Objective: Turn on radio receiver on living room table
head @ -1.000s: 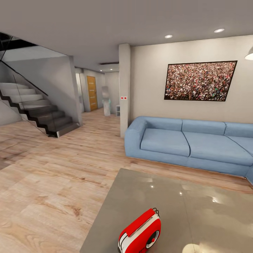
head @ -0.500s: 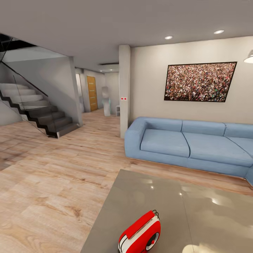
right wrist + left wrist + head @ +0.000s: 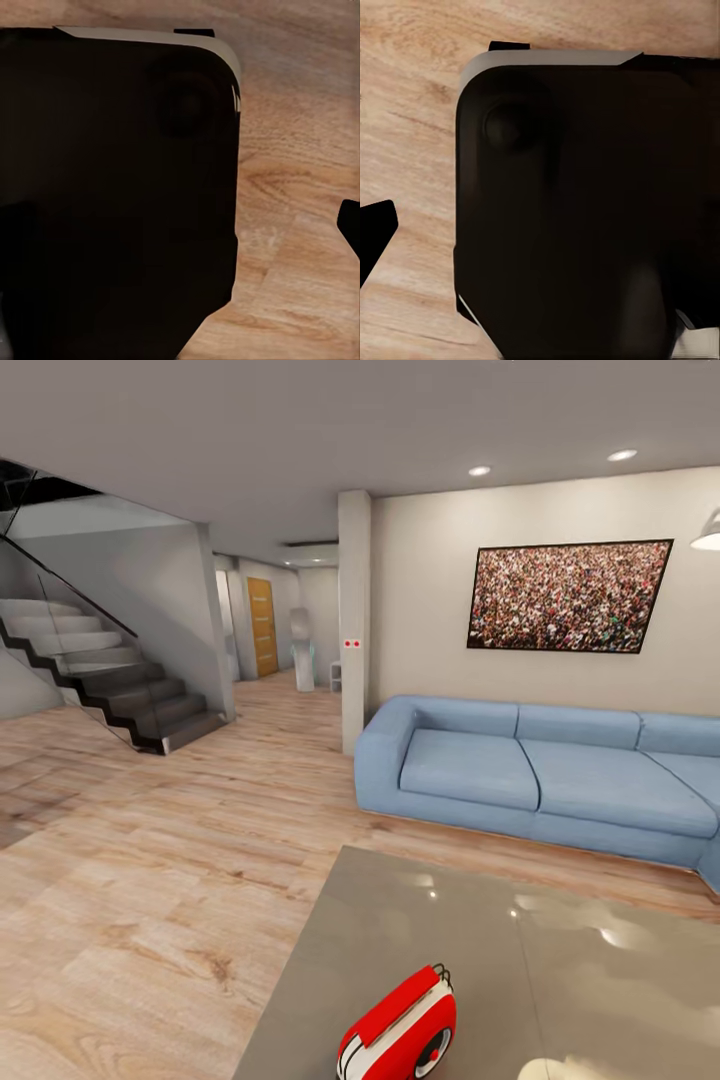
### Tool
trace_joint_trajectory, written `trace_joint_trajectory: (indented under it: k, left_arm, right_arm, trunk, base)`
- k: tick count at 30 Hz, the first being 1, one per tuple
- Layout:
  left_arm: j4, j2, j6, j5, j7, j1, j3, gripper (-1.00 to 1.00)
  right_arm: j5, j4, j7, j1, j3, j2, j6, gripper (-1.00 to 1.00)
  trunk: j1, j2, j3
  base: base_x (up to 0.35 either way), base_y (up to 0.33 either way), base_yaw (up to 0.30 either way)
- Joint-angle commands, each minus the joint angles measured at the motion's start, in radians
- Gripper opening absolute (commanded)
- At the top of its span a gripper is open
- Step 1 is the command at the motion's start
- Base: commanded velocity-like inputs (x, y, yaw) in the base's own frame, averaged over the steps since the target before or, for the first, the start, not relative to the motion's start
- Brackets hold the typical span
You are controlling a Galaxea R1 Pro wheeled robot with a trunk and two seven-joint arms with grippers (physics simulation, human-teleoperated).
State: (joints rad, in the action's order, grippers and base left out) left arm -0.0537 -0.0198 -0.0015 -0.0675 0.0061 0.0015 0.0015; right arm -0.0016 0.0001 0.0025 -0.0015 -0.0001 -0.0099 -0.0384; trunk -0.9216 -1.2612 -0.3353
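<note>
The radio receiver (image 3: 398,1032), bright red with a white band, a round dark dial and a thin wire handle, stands on the near left part of the table (image 3: 560,950), at the bottom edge of the head view. The table's glossy grey top reflects the ceiling lights. Around it lies the living room, with its light plank floor (image 3: 150,880). In the left wrist view a dark rounded body (image 3: 585,202) hangs over wood floor, with one black tip (image 3: 375,232) at the edge. The right wrist view shows a like dark body (image 3: 112,187) and a black tip (image 3: 351,221).
A light-blue sofa (image 3: 540,775) stands behind the table under a big crowd photograph (image 3: 568,596). A pale pillar (image 3: 354,620) rises at the sofa's left end. Dark stairs with a glass rail (image 3: 110,680) are far left, and a hallway with an orange door (image 3: 262,625) lies behind.
The whole head picture has shifted slightly downward, so the camera has moved a little. The radio receiver stays where it was on the table.
</note>
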Motion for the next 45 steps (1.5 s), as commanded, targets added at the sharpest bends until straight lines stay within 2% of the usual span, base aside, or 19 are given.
trace_joint_trajectory:
  k: [1, 20, 45]
  left_arm:
    - [0.000, 0.000, 0.000, 0.000, 0.000, 0.000, 0.000, 1.00]
    - [0.000, 0.000, 0.000, 0.000, 0.000, 0.000, 0.000, 1.00]
    - [-0.001, 0.001, -0.002, 0.000, 0.000, 0.000, 0.000, 1.00]
  right_arm:
    - [0.000, 0.000, 0.000, 0.000, -0.001, 0.000, -0.001, 1.00]
    - [0.002, 0.000, 0.000, 0.000, 0.003, -0.001, -0.002, 1.00]
    - [0.002, 0.000, -0.001, 0.000, 0.003, -0.001, -0.002, 1.00]
  trunk:
    - [0.004, 0.007, 0.003]
    - [0.077, 0.140, 0.040]
    - [0.077, 0.140, 0.000]
  base:
    - [0.000, 0.000, 0.000]
    - [0.000, 0.000, 0.000]
    - [0.000, 0.000, 0.000]
